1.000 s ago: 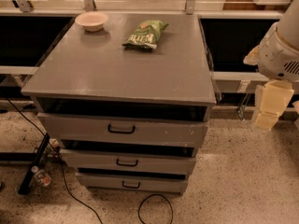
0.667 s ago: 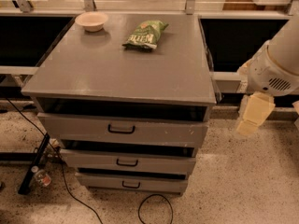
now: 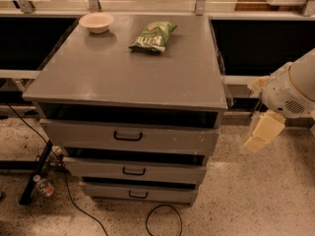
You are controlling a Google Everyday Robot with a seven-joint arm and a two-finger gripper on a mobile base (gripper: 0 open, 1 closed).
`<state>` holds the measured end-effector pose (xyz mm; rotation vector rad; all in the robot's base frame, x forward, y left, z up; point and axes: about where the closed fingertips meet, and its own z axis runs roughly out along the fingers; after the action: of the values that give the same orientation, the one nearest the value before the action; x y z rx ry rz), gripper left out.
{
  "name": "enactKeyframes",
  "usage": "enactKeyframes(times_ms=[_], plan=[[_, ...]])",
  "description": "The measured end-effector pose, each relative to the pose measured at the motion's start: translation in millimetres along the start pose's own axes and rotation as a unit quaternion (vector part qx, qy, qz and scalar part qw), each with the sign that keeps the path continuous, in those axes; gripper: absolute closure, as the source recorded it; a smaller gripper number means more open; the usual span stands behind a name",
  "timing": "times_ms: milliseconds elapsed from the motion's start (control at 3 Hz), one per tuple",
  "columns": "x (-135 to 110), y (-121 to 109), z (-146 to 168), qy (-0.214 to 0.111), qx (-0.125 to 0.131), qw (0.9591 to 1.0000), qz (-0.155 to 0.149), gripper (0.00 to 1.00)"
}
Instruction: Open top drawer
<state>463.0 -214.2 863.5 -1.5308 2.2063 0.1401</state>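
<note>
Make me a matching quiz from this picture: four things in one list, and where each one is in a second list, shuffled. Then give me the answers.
Things:
1. top drawer
2. bowl
3. chip bag
4. gripper

Places:
A. to the right of the cabinet in the camera view, above the floor
B. on the cabinet, back left corner
C. highest of the three grey fronts, black handle at centre
D. on the cabinet, towards the back, right of the bowl

Pairs: 1-C, 2-B, 3-D, 4-A
</note>
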Motion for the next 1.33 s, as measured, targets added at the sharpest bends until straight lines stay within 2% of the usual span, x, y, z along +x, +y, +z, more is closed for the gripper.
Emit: enactKeyframes(times_ms=[333,1000,1333], plan=[[0.2,0.6,-0.1,-0.002,-0.001,1.0000,-0.001,0.00],[13.6,53.8,-30.4,-0.025,-0.008,0.9997,-0.003,0.00],[25.3,84.3,-40.1,-0.028,-0.020,0.9992,-0.021,0.00]])
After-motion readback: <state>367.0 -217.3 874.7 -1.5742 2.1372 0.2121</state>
